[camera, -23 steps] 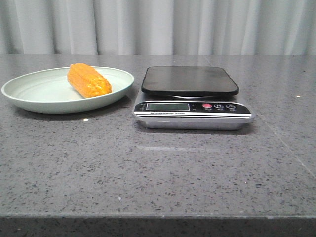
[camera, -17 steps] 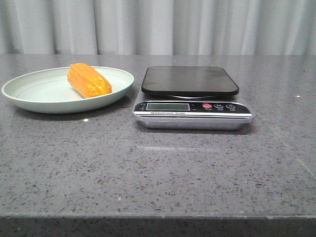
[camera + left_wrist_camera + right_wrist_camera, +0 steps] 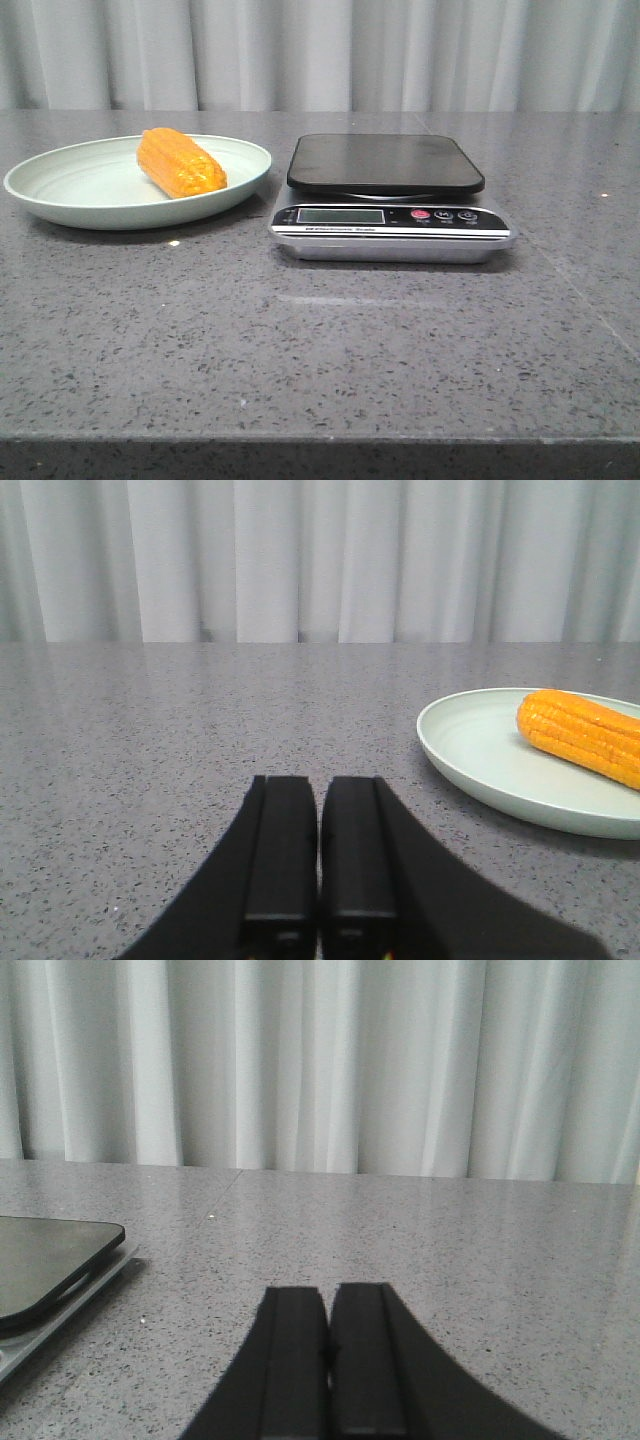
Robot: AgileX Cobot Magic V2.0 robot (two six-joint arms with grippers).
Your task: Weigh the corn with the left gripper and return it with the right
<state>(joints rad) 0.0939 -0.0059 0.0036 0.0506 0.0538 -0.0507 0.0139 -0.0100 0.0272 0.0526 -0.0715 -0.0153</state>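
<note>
Pale grey-white curtains hang in folds across the whole back, and in front of them there's a dark grey speckled stone table that takes up pretty much everything else.

On the left side of the table sits a shallow pale green plate. The corn is lying on its side in that plate, toward the plate's right half, angled so one end points back-left and the other front-right. It's orange-yellow with shiny kernel rows, nothing touching it besides the plate.

Just beside the plate, to its right, is a kitchen scale with a silver body, a black weighing platform on top, a small display on the front strip and a red button next to a couple of dark ones. I can't read anything on the display. The platform is bare.

Neither arm shows up in the front view, only in the wrist cams. The left gripper has its two black fingers pressed together with nothing between them, sitting low over the table, well apart from the plate, which shows off to one side with the corn on it. The right gripper is the same deal, fingers together and holding nothing, low over bare table, with a corner of the scale visible at the edge.
</note>
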